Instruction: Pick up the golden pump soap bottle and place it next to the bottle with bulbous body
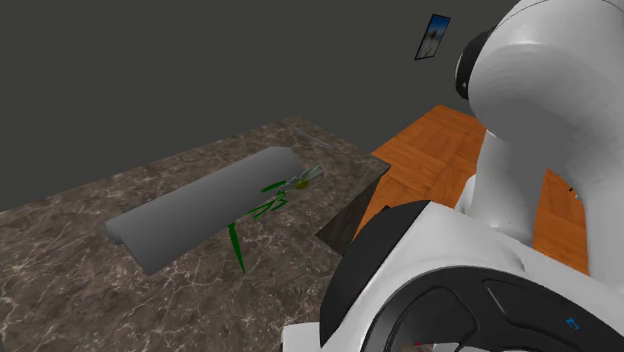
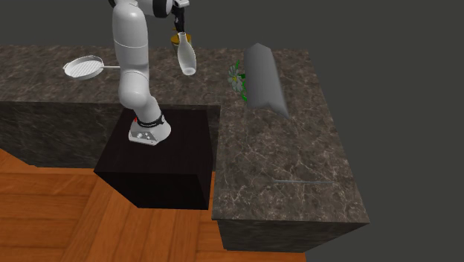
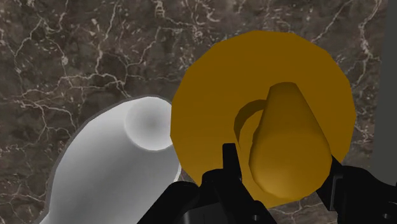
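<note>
Golden pump bottle (image 3: 210, 114) looks already set beside the white bulbous bottle (image 3: 114, 165); gripper (image 3: 282, 165) spread round its pump, only retreat left, probably.

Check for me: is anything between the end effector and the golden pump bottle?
Nothing visible does. In the wrist view the end effector is directly over the golden pump bottle, with its pump head right beneath. The white bulbous bottle sits close beside it on the dark veined counter, not in between.
</note>
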Tool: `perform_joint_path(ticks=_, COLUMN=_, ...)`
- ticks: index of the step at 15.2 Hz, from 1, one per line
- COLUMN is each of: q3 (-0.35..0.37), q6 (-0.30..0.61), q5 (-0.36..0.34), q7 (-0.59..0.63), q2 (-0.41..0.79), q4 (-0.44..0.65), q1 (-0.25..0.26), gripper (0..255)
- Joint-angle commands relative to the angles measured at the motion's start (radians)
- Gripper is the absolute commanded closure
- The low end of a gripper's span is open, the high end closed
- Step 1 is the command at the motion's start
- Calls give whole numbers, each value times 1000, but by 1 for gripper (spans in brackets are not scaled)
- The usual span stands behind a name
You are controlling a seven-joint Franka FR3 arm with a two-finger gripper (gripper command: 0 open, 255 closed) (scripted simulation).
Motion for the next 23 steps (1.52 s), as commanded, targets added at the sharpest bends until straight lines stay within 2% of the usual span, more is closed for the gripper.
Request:
perform_joint_path(ticks=1, q3=-9, q6=17, q5=-10, q7=5, q2=8, q4=-13, q1=5, gripper=255)
perform_joint_path(ticks=8, q3=-9, q6=17, q5=-10, q7=5, q2=8, q4=-13, q1=5, gripper=255)
perform_joint_path(ticks=9, q3=-9, q6=17, q5=-10, q7=5, q2=8, q4=-13, q1=6, gripper=0)
perform_joint_path(ticks=14, q3=-9, q6=17, q5=-10, q7=5, q2=8, q4=-13, q1=6, gripper=0)
perform_joint_path(ticks=18, q3=52, q6=-90, q5=61, q7=-43, q2=-53, q4=69, q1=-54, gripper=0)
perform_joint_path(ticks=23, q3=52, q6=-90, q5=61, q7=-43, q2=-53, q4=69, q1=-54, gripper=0)
